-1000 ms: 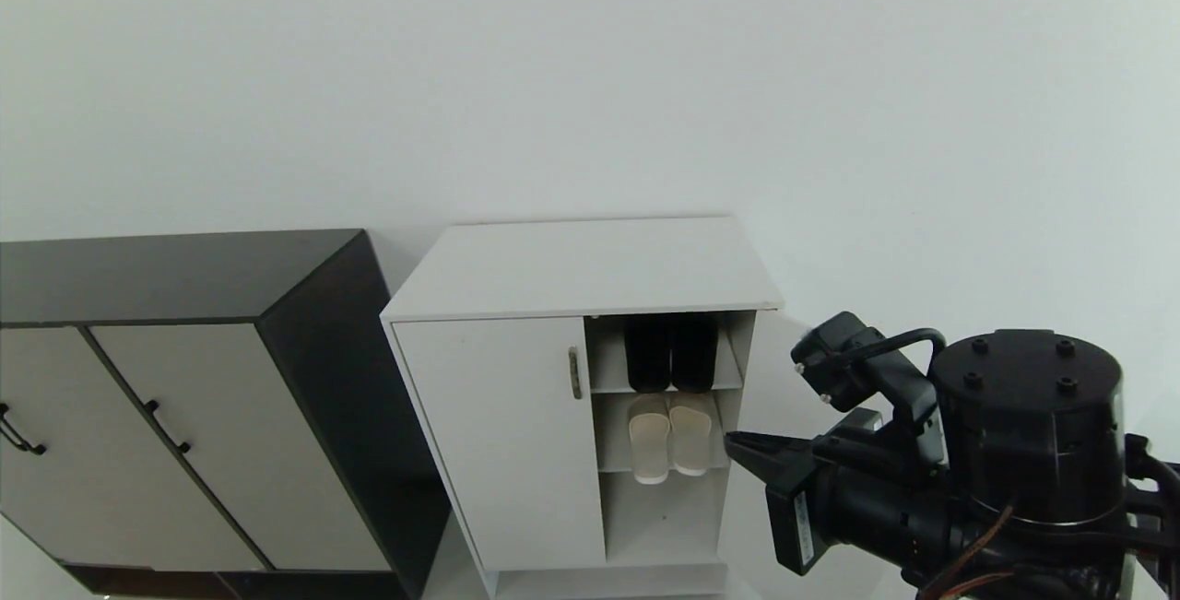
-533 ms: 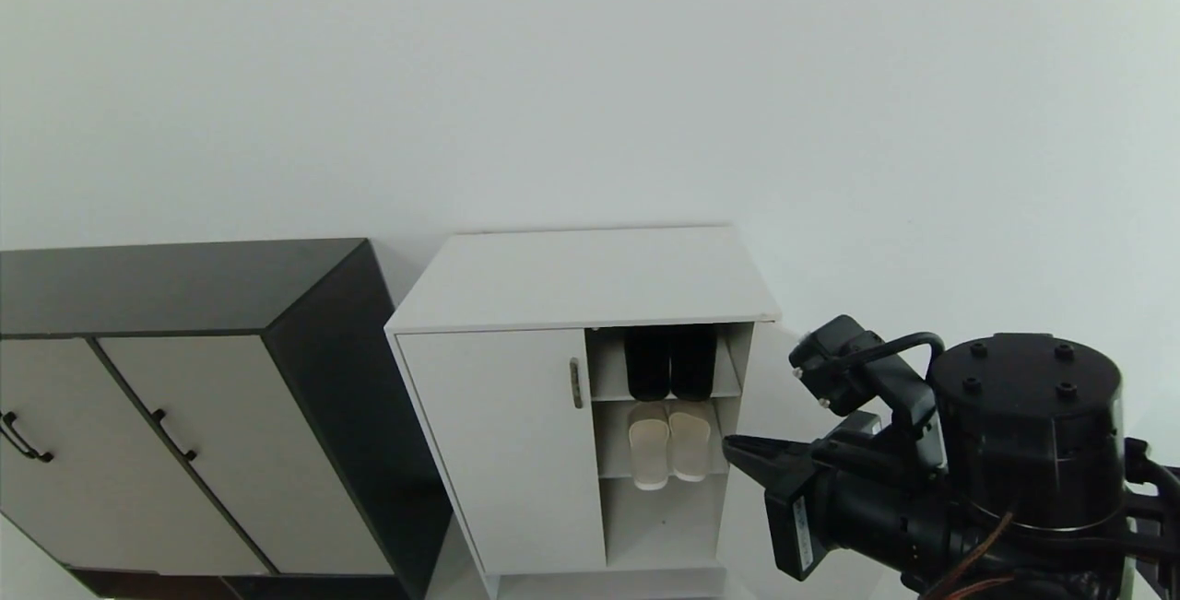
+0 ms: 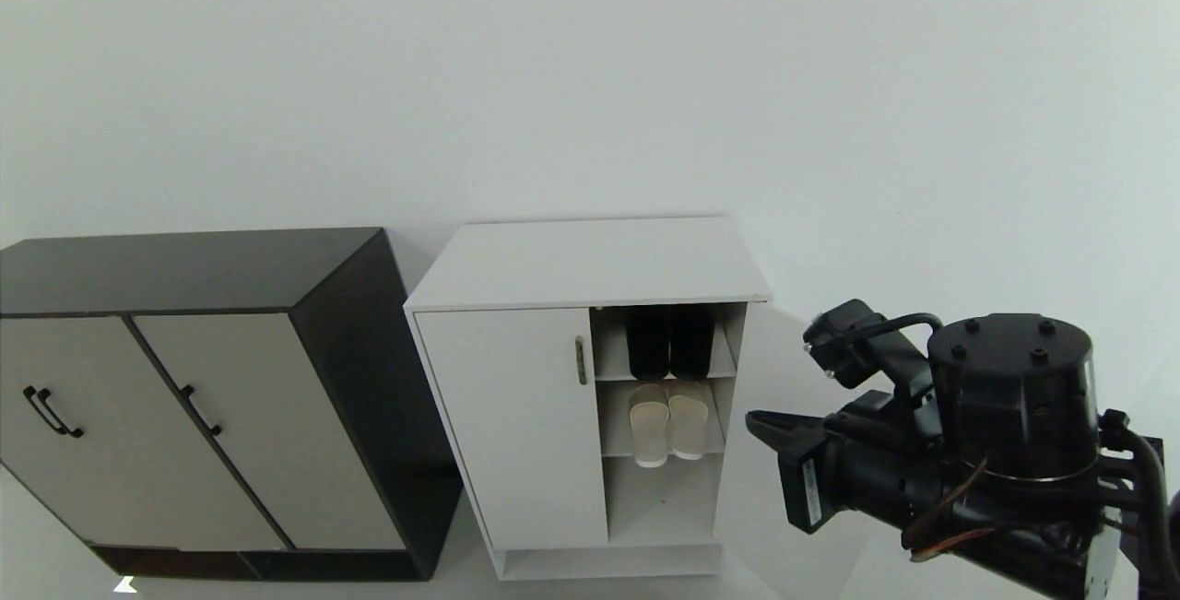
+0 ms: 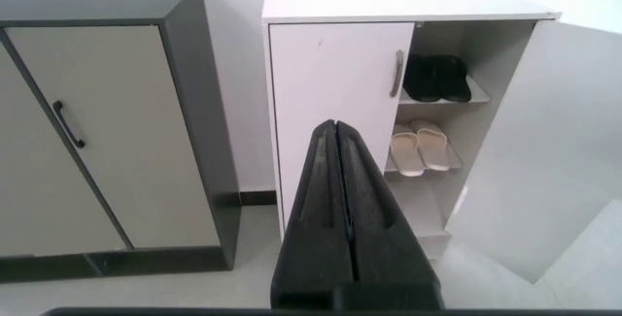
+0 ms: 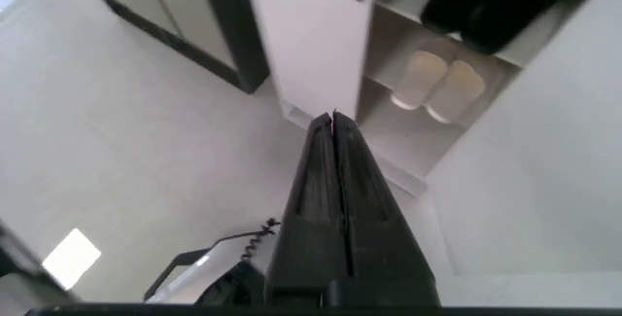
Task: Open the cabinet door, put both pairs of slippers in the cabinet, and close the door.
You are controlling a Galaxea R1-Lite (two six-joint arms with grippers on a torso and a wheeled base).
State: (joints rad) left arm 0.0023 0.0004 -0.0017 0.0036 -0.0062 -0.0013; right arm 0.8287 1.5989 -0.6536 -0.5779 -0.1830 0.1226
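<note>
Your right end effector (image 3: 754,419) hangs in the air, black fingers pressed together, gripping nothing. Its tip points at the open side of the white wooden two-door cabinet (image 3: 590,259), near it but not touching.

Your left end effector (image 4: 336,126) is pressed together too and carries nothing. It sits well back from the cabinet and aims at the shut left door (image 4: 330,73). The right door (image 4: 569,151) stands swung open, off to the side of that tip.

The pair of black slippers (image 3: 670,340) sits on the top shelf, beyond and slightly above your right end effector's tip, the two side by side and touching. The pair of cream slippers (image 3: 669,417) sits on the middle shelf directly under them, roughly level with that tip. Their ends stick out a bit over the shelf's front edge.

The small upright metal bar handle (image 3: 581,360) is on the shut door, at the edge next to the open side.

The black cabinet with three grey doors (image 3: 184,273) stands just beside the white one with a narrow gap, on the side away from your right end effector. Both cabinets stand on the pale floor (image 5: 146,160).
</note>
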